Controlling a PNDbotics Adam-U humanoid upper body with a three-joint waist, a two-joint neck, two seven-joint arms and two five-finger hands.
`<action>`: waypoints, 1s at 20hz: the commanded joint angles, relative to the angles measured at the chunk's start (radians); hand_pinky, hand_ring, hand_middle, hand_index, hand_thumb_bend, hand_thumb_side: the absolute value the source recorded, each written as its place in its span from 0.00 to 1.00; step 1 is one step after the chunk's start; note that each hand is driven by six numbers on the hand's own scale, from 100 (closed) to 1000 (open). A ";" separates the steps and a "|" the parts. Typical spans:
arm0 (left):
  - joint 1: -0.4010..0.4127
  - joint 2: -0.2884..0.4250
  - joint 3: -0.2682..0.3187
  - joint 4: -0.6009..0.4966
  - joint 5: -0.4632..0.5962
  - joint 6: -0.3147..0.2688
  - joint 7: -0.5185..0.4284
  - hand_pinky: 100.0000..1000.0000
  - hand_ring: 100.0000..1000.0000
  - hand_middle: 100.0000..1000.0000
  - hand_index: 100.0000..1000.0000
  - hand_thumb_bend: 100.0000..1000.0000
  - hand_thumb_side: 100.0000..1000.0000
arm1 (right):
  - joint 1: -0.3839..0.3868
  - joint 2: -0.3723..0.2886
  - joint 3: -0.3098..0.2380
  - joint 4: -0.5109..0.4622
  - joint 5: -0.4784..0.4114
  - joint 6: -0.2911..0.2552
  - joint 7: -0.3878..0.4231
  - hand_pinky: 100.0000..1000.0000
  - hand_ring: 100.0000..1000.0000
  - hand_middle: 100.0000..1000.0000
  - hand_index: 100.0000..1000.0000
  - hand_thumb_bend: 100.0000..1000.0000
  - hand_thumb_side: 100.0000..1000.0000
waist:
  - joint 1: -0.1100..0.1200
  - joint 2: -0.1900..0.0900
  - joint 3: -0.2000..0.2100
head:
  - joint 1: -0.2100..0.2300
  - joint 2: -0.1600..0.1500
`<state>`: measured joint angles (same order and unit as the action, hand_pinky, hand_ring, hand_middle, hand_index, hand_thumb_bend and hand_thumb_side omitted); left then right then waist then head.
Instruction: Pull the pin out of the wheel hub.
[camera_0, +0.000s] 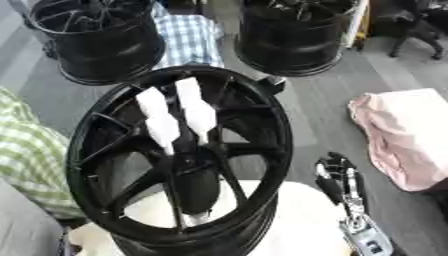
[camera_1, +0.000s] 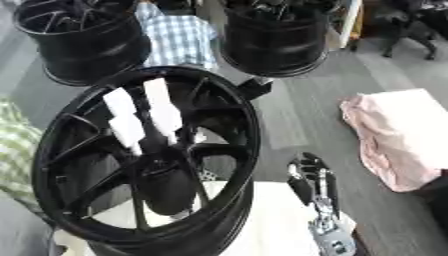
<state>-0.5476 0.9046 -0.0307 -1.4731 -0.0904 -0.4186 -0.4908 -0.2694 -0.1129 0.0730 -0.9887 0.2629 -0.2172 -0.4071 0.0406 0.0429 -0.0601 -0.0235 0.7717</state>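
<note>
Glossy black spoked wheel hub (camera_0: 179, 160) holds two white tapered pins (camera_0: 179, 117); right hand (camera_0: 339, 175) idle, fingers relaxed.

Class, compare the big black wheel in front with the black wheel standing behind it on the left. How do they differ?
The front wheel fills the middle of the view and has two white pieces over its spokes near the centre; the rear left wheel looks smaller, farther off, and carries no white pieces. The front wheel stands on a pale surface, the rear left wheel on the grey floor. Both are black and spoked.
</note>
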 joint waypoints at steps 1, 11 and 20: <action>-0.060 0.078 -0.076 -0.007 -0.025 -0.055 -0.051 0.77 0.73 0.72 0.85 0.47 0.55 | -0.013 -0.008 0.004 -0.005 0.010 -0.003 0.006 0.71 0.70 0.66 0.81 0.00 0.42 | 0.000 -0.015 -0.002 | 0.009 -0.002; -0.267 -0.061 -0.332 0.167 -0.168 -0.204 -0.208 0.80 0.75 0.77 0.88 0.48 0.53 | -0.003 -0.011 0.000 0.000 0.008 -0.002 0.004 0.71 0.70 0.66 0.81 0.00 0.42 | -0.001 -0.025 0.011 | -0.005 -0.002; -0.360 -0.153 -0.445 0.238 -0.173 -0.266 -0.361 0.85 0.81 0.83 0.91 0.48 0.46 | 0.000 -0.008 -0.001 -0.001 0.005 -0.003 0.001 0.71 0.70 0.66 0.81 0.00 0.42 | -0.003 -0.029 0.015 | -0.011 -0.002</action>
<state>-0.8821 0.7373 -0.4767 -1.2325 -0.2726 -0.4794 -0.6366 -0.2615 -0.1116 0.0739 -0.9827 0.2668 -0.2191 -0.4048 0.0374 0.0300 -0.0447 -0.0330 0.7720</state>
